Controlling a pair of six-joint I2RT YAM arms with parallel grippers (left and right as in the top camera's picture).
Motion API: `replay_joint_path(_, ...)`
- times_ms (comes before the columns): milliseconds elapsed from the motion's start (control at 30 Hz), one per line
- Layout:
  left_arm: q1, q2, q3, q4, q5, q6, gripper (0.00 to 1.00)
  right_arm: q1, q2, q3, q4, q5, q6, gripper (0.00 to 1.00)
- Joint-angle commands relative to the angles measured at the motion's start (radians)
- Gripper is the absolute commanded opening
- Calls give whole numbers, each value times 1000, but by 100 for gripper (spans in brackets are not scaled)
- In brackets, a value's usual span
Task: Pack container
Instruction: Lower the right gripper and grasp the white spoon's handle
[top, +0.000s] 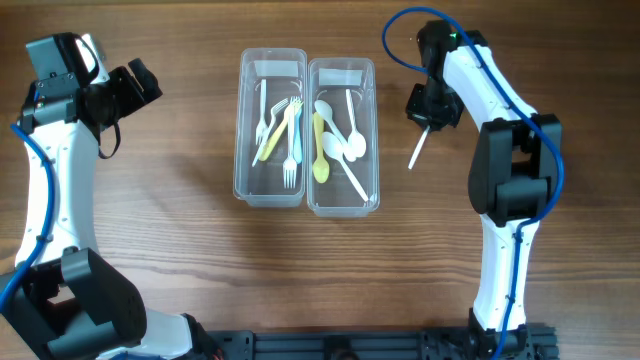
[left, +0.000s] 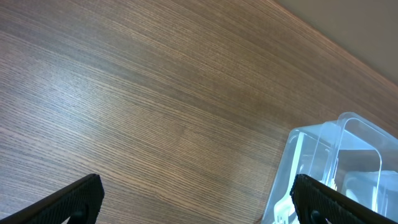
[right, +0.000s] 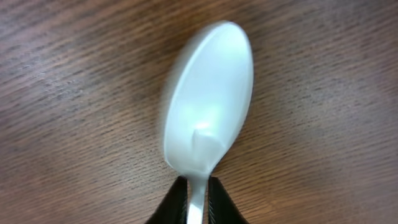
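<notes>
**Right gripper holds a white spoon beside the containers**

The right gripper (right: 196, 200) is clamped on the neck of a white plastic spoon (right: 208, 106). Its 2 jaws are nearly closed just behind the bowl, which juts out over the brown wooden table (right: 74, 74). From overhead, the spoon's handle slants out near the right clear plastic container (top: 372, 130), which holds spoons. The left clear plastic container (top: 243, 130) holds forks. The left gripper (left: 200, 200) hovers wide open, holding nothing.

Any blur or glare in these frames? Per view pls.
Right wrist: spoon looks soft, left rim smeared, broad sheen on the bowl; table behind is sharper. Left wrist: wood grain crisp, bright glints on the container edges. Overhead: even light, faint shadows, sharp throughout.
</notes>
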Motion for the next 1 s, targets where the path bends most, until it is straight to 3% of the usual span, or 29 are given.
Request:
replay_joint_path(0, 4, -26, 20, 0, 1, -5, 100, 3, 13, -6, -2, -18, 12, 25)
replay_joint_path(133, 4, -26, 20, 0, 1, -5, 100, 3, 13, -6, 11, -14, 12, 30)
replay_joint_path(267, 4, -26, 20, 0, 1, -5, 100, 3, 13, -6, 17, -14, 12, 21)
replay_joint_path(500, 4, -26, 20, 0, 1, -5, 100, 3, 13, -6, 16, -14, 13, 22)
replay_joint_path(700, 4, -26, 20, 0, 1, -5, 100, 3, 13, -8, 9, -14, 11, 36)
replay_joint_path(967, 4, -26, 20, 0, 1, -5, 100, 3, 15, -9, 16, 5, 12, 38)
